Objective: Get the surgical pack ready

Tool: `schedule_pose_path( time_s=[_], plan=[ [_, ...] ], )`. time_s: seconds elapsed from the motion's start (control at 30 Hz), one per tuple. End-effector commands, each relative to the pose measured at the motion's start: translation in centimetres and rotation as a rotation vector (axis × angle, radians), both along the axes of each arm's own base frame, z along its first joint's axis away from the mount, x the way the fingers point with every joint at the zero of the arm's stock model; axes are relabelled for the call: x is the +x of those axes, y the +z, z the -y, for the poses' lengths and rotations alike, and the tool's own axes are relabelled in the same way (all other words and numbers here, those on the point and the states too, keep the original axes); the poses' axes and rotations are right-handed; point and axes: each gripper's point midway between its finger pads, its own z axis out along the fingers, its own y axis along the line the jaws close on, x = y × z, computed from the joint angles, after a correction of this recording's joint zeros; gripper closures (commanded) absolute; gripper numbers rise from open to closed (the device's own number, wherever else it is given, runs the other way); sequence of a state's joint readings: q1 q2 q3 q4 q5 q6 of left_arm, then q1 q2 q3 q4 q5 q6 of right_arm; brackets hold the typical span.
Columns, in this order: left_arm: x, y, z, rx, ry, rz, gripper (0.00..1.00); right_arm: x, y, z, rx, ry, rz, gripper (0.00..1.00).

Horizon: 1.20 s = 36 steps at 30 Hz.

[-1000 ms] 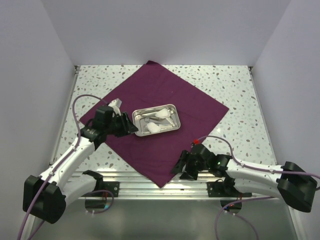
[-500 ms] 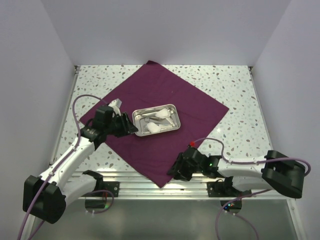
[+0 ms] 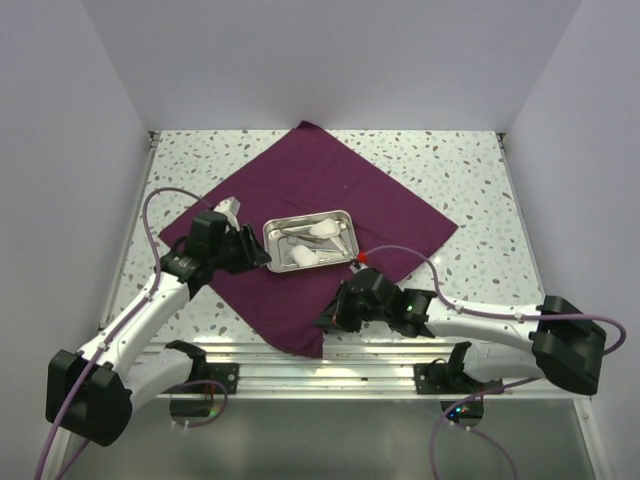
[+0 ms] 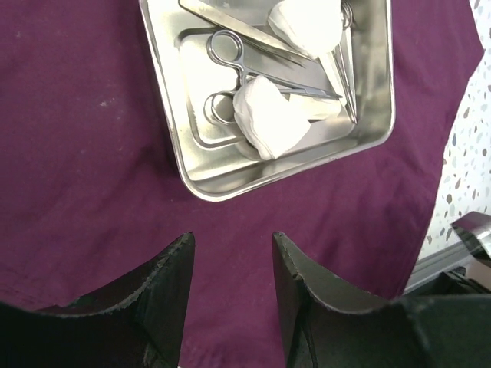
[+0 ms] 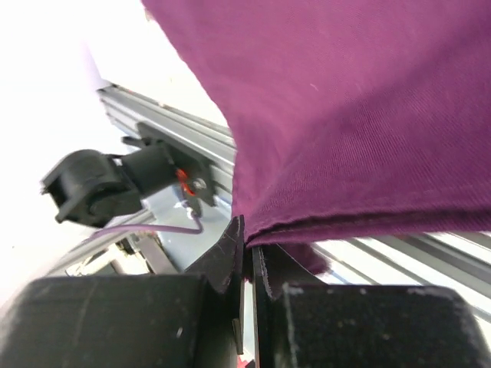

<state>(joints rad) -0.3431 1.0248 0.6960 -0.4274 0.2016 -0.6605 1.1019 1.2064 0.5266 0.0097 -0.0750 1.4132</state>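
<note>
The surgical pack's dark purple cloth (image 3: 380, 200) lies spread as a diamond, with a silver tray (image 3: 352, 232) on it. White gauze squares (image 3: 323, 229) and metal clamps (image 3: 295, 236) lie in the tray. My right gripper (image 3: 326, 322) is shut on the cloth's near corner and holds it lifted and folded back toward the tray. The right wrist view shows the cloth (image 5: 345, 100) pinched at its doubled edge by that gripper (image 5: 247, 241). My left gripper (image 3: 262, 258) hangs open over the cloth (image 4: 84, 115), just left of the tray (image 4: 165, 84). Nothing lies between its fingers (image 4: 232, 239).
Speckled tabletop (image 3: 470, 250) surrounds the cloth, enclosed by white walls on three sides. An aluminium rail (image 3: 330, 375) runs along the near edge, under the lifted corner. Purple cables loop beside both arms.
My right gripper has closed on the cloth's near corner and carried it up and inward toward the tray, folding the corner over. The left arm has stayed still.
</note>
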Motion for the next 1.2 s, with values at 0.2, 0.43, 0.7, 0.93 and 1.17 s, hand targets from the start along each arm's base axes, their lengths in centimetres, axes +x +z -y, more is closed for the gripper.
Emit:
schedule_pose_path(
  time_s=[0.2, 0.43, 0.7, 0.93, 1.17],
  plan=[
    [2.7, 2.7, -0.3, 0.039, 0.039, 0.073, 0.51, 7.0, 2.8, 2.2, -0.032, -0.011, 0.084, 1.0],
    [3.8, 2.5, -0.2, 0.049, 0.053, 0.072, 0.51, 11.7, 4.0, 1.8, -0.027, 0.052, 0.102, 1.0],
    [5.0, 2.5, -1.0, 0.093, 0.105, 0.086, 0.51, 17.8, 6.4, 0.7, -0.028, 0.057, 0.147, 1.0],
    [5.8, 3.3, -1.5, 0.116, 0.132, 0.109, 0.51, 22.3, 7.5, 1.4, -0.005, 0.033, 0.154, 1.0],
    [5.9, 2.5, -1.5, 0.117, 0.137, 0.097, 0.51, 24.8, 7.2, -0.2, 0.013, 0.097, 0.151, 1.0]
  ],
)
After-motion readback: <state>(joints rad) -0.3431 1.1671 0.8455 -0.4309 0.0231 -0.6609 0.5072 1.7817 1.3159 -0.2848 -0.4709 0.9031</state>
